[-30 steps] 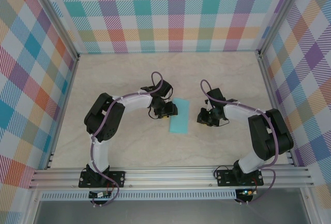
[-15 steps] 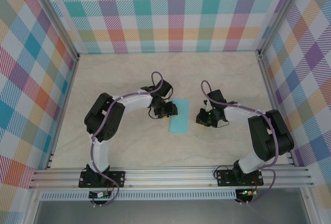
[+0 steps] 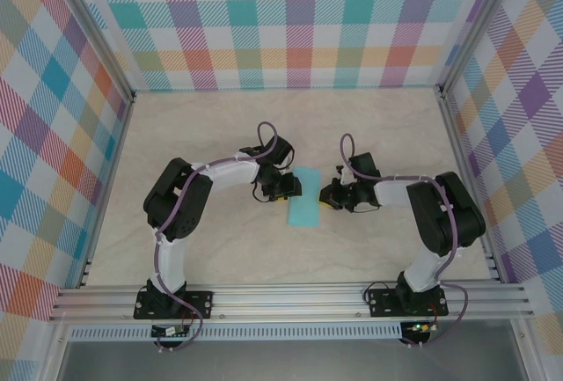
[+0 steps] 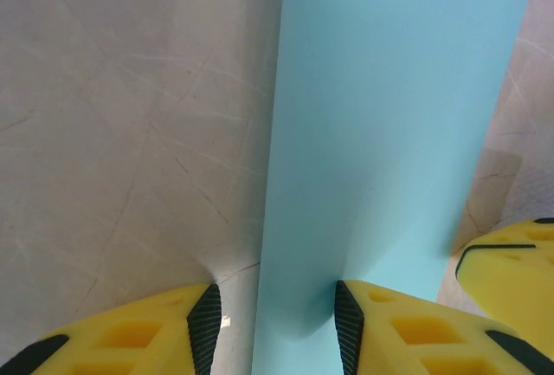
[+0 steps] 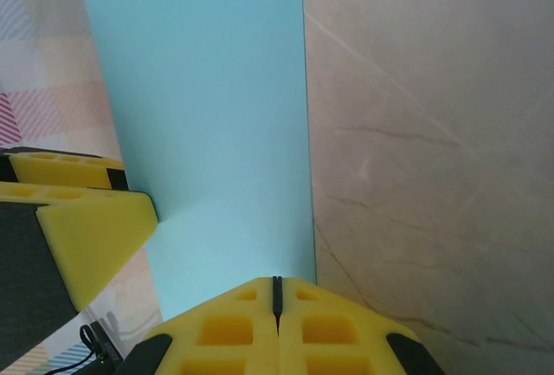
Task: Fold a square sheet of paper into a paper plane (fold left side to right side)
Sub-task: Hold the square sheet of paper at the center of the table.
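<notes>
Paper plane point(image 3: 305, 201): flat strip, long axis top-to-bottom of frame. Left gripper point(image 4: 270, 327) half-open astride its edge; right gripper point(image 5: 277, 284) closed at opposite edge.

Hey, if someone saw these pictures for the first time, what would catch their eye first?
The turquoise paper, a folded strip lying flat mid-table between the two arms. The left gripper stands with jaws apart over its left edge, while the right gripper, closed, meets its right edge. Bright checked walls ring the table.
</notes>
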Robot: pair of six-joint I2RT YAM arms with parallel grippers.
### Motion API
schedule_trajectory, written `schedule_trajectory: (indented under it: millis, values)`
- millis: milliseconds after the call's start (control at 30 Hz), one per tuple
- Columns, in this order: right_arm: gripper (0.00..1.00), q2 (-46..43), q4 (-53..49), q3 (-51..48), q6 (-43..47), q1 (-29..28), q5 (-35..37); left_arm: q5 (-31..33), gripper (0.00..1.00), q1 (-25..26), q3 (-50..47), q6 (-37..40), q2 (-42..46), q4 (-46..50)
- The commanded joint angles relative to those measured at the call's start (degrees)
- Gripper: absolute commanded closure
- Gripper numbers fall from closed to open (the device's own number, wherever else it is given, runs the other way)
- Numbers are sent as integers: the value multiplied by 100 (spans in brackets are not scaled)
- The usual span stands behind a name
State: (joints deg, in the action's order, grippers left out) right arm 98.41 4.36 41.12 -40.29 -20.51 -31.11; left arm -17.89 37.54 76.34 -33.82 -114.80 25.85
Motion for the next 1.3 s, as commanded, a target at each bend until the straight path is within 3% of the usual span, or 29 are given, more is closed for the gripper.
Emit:
schedule_trajectory:
  millis: [0, 433, 833, 933, 1133, 1267]
  values:
    - [100, 175, 71, 193, 34, -41, -141, 139, 57, 122, 13, -38, -350, -54]
    - [100, 562, -1159, 538, 406, -137, 576, 212, 57, 122, 13, -18, -188, -4]
    - [100, 712, -1453, 515, 523, -137, 868, 647, 44, 82, -97, 103, 835, 114]
    - [100, 716, -1464, 511, 536, -142, 870, 498, 52, 77, -214, 96, 1011, -164]
    - [100, 735, -1490, 535, 549, -147, 895, -770, 72, 121, -220, -73, 627, -1202]
    - [100, 732, -1531, 533, 562, -162, 929, -1195, 77, 133, -138, -170, 220, -1550]
